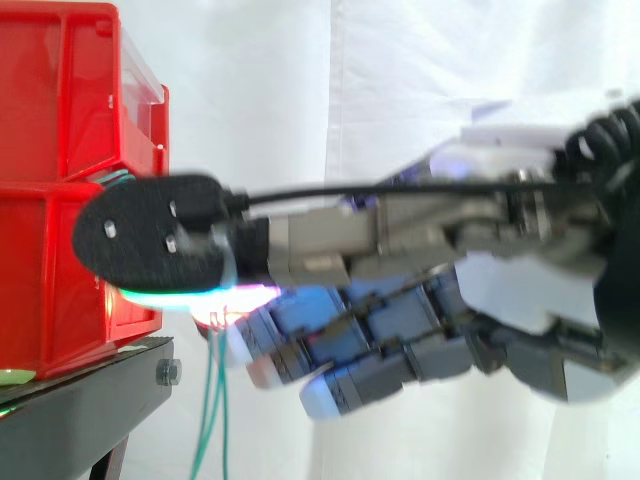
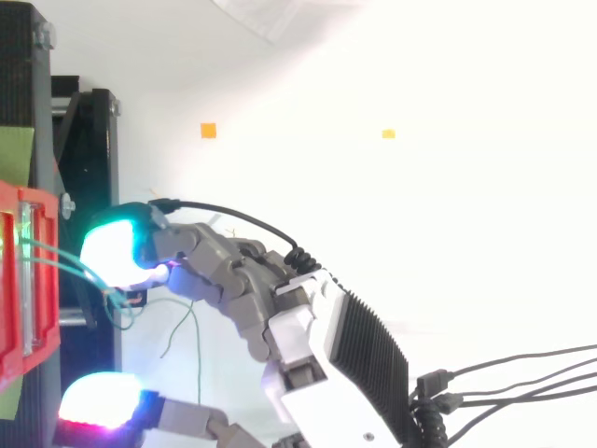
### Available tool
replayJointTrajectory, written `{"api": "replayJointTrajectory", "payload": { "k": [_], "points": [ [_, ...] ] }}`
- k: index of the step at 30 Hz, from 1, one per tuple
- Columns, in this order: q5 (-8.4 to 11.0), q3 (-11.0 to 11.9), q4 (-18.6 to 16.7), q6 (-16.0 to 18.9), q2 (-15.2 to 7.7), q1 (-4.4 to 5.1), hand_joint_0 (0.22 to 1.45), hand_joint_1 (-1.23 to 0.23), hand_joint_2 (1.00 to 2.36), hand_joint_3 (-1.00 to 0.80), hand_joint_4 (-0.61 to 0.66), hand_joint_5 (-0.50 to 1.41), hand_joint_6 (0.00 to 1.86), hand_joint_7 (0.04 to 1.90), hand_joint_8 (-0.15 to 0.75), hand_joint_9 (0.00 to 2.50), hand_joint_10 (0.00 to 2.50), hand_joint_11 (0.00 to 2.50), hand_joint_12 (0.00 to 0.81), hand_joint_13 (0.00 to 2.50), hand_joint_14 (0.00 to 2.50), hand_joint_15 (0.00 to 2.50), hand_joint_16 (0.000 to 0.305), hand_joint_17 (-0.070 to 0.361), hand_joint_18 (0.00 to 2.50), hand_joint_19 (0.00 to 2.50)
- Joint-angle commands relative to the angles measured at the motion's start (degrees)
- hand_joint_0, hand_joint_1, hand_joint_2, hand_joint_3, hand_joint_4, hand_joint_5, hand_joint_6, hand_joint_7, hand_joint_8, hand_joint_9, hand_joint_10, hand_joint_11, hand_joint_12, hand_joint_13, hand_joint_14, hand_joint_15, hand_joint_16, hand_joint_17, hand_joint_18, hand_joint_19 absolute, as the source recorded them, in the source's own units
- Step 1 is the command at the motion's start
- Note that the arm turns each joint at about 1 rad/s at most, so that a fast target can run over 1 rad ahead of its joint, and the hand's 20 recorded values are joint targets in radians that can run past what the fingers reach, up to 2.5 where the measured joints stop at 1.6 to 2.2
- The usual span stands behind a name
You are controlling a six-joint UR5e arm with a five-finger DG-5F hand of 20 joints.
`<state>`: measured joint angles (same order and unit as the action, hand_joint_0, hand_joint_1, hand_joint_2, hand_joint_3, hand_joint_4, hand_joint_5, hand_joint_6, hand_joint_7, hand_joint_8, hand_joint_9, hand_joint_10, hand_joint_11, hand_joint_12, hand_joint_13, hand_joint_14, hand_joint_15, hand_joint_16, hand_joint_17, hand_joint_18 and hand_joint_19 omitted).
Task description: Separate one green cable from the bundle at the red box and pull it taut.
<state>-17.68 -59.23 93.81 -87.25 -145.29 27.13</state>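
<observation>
Hand (image 1: 500,285) reaches in level, fingertips right at the front of the red box (image 1: 50,290), which sits on the black stand (image 1: 80,410) below and beyond the hand. Top pad (image 1: 150,240) glows cyan-green underneath w/ a magenta-lit finger pressed up against it; the green cable (image 1: 214,400) looks nipped between the two, so hand closed in a pinch on it, other fingers stretched forward below. From above, cable strands (image 2: 67,263) run out of the box to that pad (image 2: 112,252), slack and looping just past it, not taut. More thin green ends hang down under the fingertips. One more pad (image 2: 98,401), white-magenta, sits apart to the side, near the box corner
</observation>
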Motion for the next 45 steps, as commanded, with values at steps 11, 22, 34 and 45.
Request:
{"api": "replayJointTrajectory", "payload": {
  "k": [11,22,34,45],
  "points": [
    [1.86,-2.0,-0.5,3.0,0.0,-0.23,0.57,-0.98,1.0,-0.5,0.35,-0.1,0.5,0.92,0.306,0.76,0.02,0.55,0.373,0.54,0.02,0.49,0.061,0.136,0.49,0.63],
    [1.86,1.0,-1.0,1.7,0.0,0.56,0.57,-0.98,1.0,-0.5,0.36,-0.09,0.5,1.01,0.306,0.76,0.02,0.56,0.371,0.54,0.02,0.49,0.061,0.136,0.49,0.63],
    [4.5,0.8,-1.1,2.8,-0.1,2.58,0.54,-0.96,1.0,-0.5,0.37,-0.06,0.5,1.28,0.311,0.76,0.02,0.56,0.376,0.54,0.02,0.5,0.062,0.139,0.49,0.62],
    [4.24,-1.2,-3.0,3.7,0.0,2.23,0.47,-0.85,1.0,-0.5,0.44,-0.08,0.5,1.03,0.328,0.77,0.02,0.53,0.399,0.54,0.02,0.49,0.067,0.15,0.51,0.62]
  ]
}}
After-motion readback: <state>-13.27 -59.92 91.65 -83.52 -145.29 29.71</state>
